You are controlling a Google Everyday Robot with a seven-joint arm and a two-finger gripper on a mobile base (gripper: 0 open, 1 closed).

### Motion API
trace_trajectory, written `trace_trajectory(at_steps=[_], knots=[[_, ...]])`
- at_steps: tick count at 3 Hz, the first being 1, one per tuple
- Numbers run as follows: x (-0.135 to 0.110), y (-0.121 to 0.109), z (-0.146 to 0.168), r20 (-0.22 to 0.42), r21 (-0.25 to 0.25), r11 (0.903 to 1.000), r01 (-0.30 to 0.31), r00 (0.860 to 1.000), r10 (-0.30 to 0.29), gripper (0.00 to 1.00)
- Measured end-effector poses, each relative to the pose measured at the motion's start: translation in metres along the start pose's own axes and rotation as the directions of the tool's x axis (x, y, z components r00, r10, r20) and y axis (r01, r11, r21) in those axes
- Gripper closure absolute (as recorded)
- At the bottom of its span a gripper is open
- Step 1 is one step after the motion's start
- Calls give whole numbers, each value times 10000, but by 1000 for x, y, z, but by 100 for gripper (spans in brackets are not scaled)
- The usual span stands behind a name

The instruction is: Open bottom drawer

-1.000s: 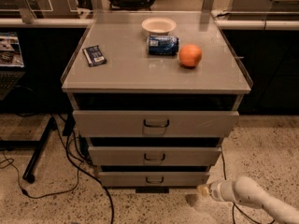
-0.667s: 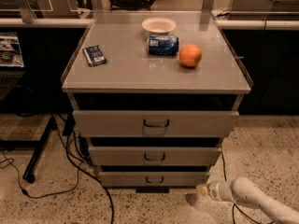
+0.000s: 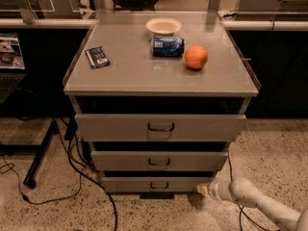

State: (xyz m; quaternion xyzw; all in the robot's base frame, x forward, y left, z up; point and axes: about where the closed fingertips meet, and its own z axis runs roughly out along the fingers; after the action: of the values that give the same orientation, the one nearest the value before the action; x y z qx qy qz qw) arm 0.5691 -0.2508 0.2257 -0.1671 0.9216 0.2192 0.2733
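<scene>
The bottom drawer point(image 3: 126, 184) sits lowest of three, near the floor, its loop handle point(image 3: 159, 185) at the centre; the pincer point(image 3: 204, 190) is low at the drawer's right end (open or closed, I cannot tell). On the table point(image 3: 130, 76): a bowl point(image 3: 163, 26), a can point(image 3: 168, 46), an orange point(image 3: 196, 57).

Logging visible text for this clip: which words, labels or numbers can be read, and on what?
Nothing here can be read.
Can: blue label, print too blurred.
Packet: pale marks, too blurred.
Printed sheet at far left: too blurred.
Bottom drawer: no text seen.
Hand, low by that drawer's right end: no text seen.
</scene>
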Motion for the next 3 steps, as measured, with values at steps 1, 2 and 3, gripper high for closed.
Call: trace_trajectory(at_steps=[1,2,3], knots=[[-5,-3,11,126,87,9999,-115,9999,114,100],[-20,-6,25,287,275,9996,-33,9996,25,100],[-32,-14,35,509,503,9986,-142,9986,116,100]])
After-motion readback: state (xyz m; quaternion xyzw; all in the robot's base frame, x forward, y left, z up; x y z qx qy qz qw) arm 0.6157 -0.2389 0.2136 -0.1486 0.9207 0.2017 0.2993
